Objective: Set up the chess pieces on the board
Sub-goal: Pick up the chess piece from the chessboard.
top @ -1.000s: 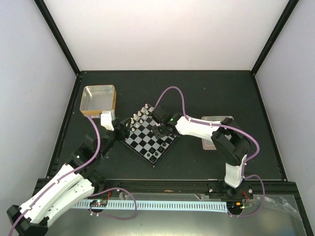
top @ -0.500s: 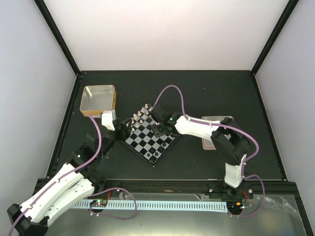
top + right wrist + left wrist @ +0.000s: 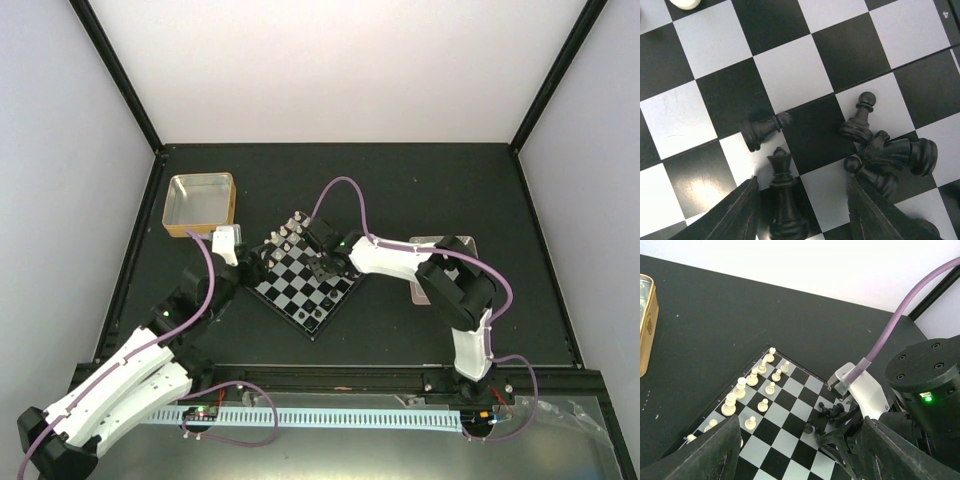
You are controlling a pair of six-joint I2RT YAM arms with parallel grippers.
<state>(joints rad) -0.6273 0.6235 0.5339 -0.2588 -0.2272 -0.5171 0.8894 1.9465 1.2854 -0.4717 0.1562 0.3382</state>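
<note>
The board [image 3: 300, 290] lies turned like a diamond between the arms. Silver-white chess pieces [image 3: 754, 385] stand in two rows along its far left side. My right gripper [image 3: 802, 212] hangs low over the board, open. A tall black piece [image 3: 782, 197] stands upright between its fingers, closer to the left finger [image 3: 732, 215], with a gap showing on both sides. A black pawn [image 3: 762, 131] lies on its side just beyond. Another pawn [image 3: 858, 122] stands by a heap of fallen black pieces [image 3: 890, 157]. My left gripper [image 3: 800, 460] hovers open at the board's left edge, holding nothing.
A gold-rimmed metal tray [image 3: 201, 203] sits at the far left, beyond the left gripper. A second tray [image 3: 440, 245] lies to the right, mostly under the right arm. The right arm's purple cable [image 3: 345, 195] arcs over the board's far corner.
My right gripper's jaws have spread apart over the board, and the arm has shifted slightly left. My left gripper has edged a little to the right, toward the board.
</note>
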